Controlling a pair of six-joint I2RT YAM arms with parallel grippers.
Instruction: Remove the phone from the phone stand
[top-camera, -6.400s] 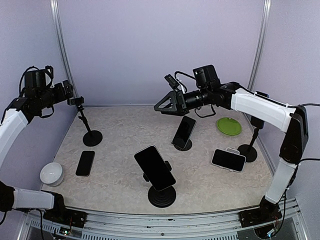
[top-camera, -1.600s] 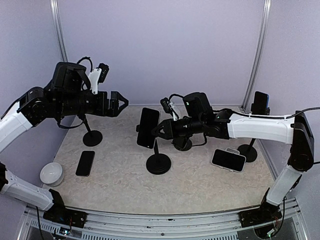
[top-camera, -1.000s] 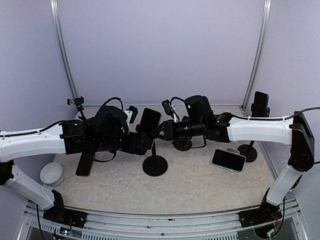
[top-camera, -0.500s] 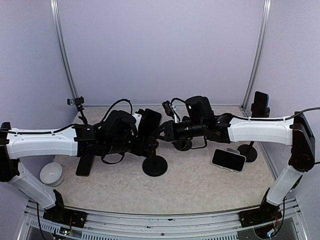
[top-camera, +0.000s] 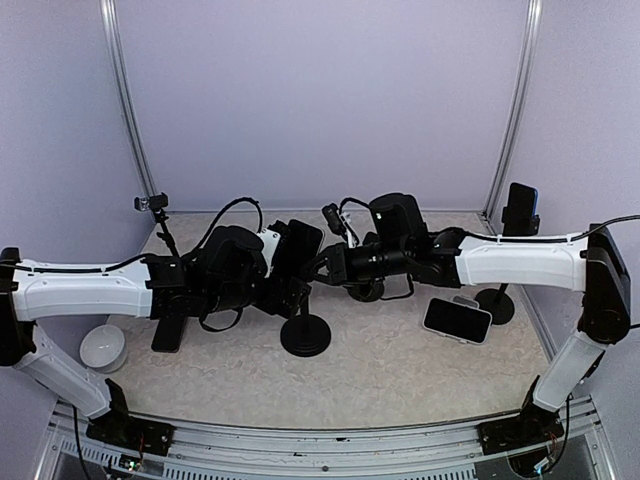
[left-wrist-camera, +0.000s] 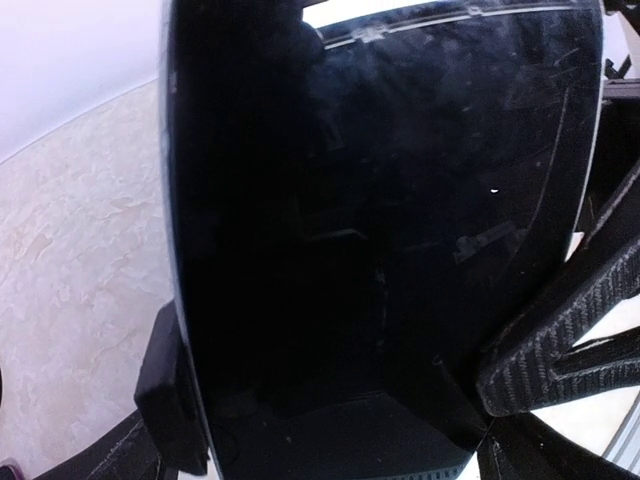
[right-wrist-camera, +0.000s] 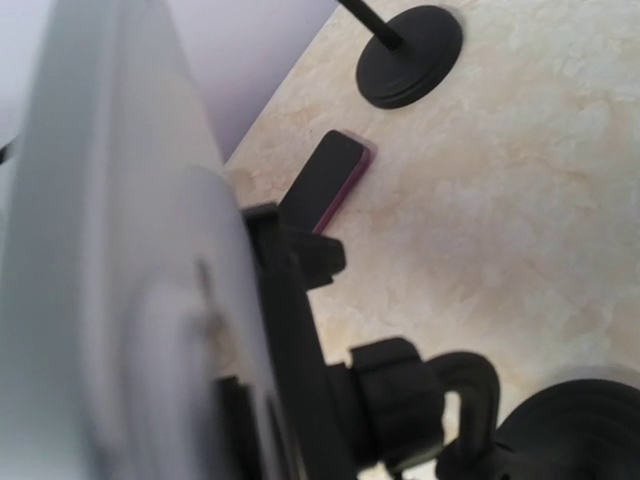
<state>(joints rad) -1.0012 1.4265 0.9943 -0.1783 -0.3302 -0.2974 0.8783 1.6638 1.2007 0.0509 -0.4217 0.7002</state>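
A black phone (top-camera: 300, 243) stands upright in the phone stand (top-camera: 305, 336) at mid-table. Its dark screen (left-wrist-camera: 380, 230) fills the left wrist view. My left gripper (top-camera: 292, 268) comes in from the left and is open, one finger (left-wrist-camera: 165, 385) at the phone's left edge and the other (left-wrist-camera: 555, 345) at its right edge. From the right, my right gripper (top-camera: 322, 268) is shut on the phone's edge, one finger over its screen. The right wrist view shows the phone's blurred grey back and the stand's black cradle (right-wrist-camera: 300, 330); my own fingers do not show there.
A second phone (top-camera: 457, 320) lies flat at the right, and another (right-wrist-camera: 330, 180) lies flat at the left beside a white bowl (top-camera: 103, 347). A stand holding a phone (top-camera: 520, 208) rises at the far right. A thin bare stand (top-camera: 152, 203) is at the back left.
My left arm has swung down from high left, and its open fingers now straddle the phone. The stand has shifted slightly left and farther back. The right gripper has closed on the phone.
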